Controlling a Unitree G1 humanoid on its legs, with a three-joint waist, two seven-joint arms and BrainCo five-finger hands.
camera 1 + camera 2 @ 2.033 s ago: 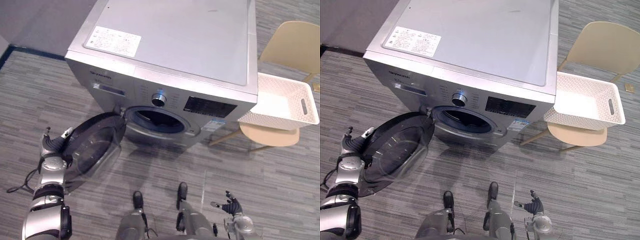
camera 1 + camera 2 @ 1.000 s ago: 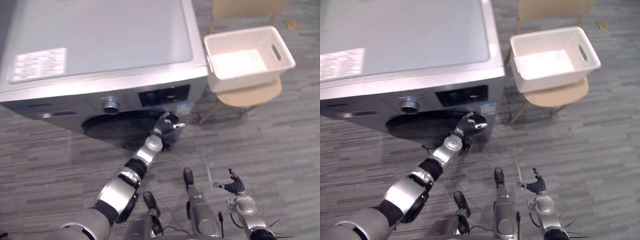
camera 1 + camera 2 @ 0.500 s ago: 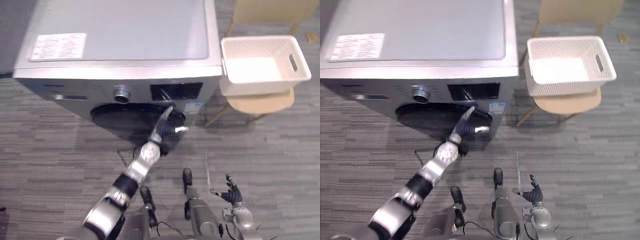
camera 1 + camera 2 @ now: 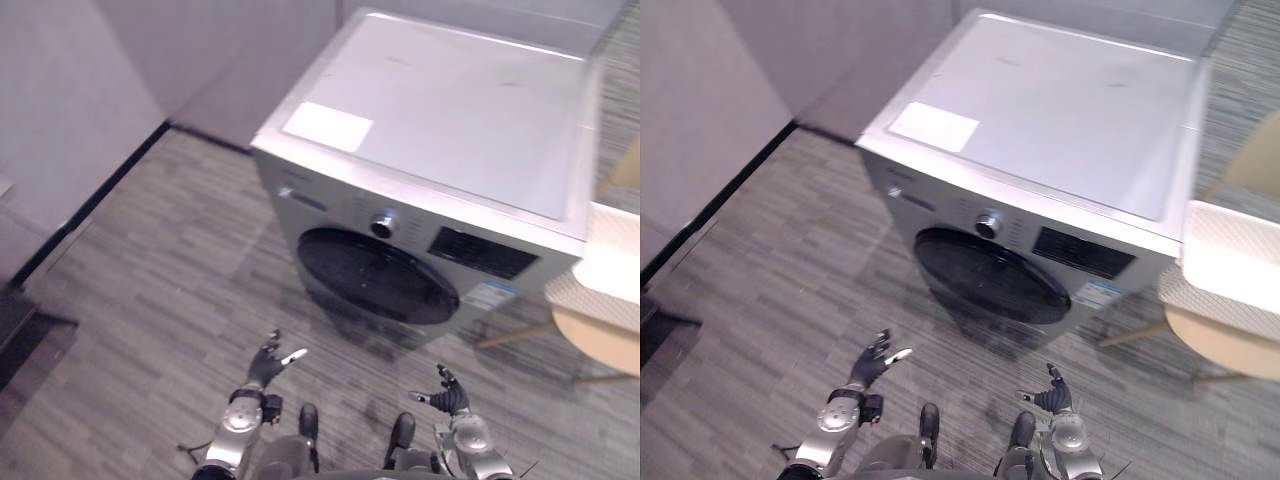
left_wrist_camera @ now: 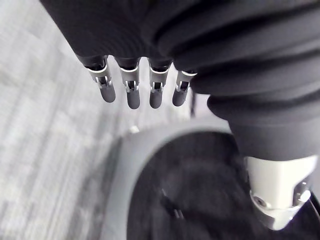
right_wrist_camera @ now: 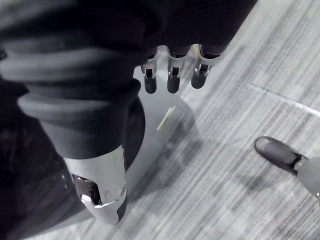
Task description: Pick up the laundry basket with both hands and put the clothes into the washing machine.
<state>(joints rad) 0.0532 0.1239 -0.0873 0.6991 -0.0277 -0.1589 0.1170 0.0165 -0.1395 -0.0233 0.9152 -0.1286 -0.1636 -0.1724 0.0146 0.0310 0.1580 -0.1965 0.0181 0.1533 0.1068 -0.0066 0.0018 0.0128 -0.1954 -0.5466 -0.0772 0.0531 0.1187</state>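
The left hand (image 4: 266, 364) hangs low in front of the washing machine (image 4: 440, 130), its fingers (image 5: 132, 92) loose and spread, gripping nothing. The right hand (image 4: 447, 397) is level with it, further toward the machine's right side, likewise relaxed and empty. Both are well apart from the machine, over the grey floor (image 4: 150, 250). The machine's round dark door (image 4: 378, 277) looks closed. The white laundry basket (image 4: 612, 272) sits on a tan chair (image 4: 600, 338) just beside the machine's right side, far from both hands; I cannot tell whether any clothes are in it. With the door closed and nothing carried, my judgement is that either the loading is finished and the basket is back on the chair, or picking up the basket, opening the door and loading are all still to do.
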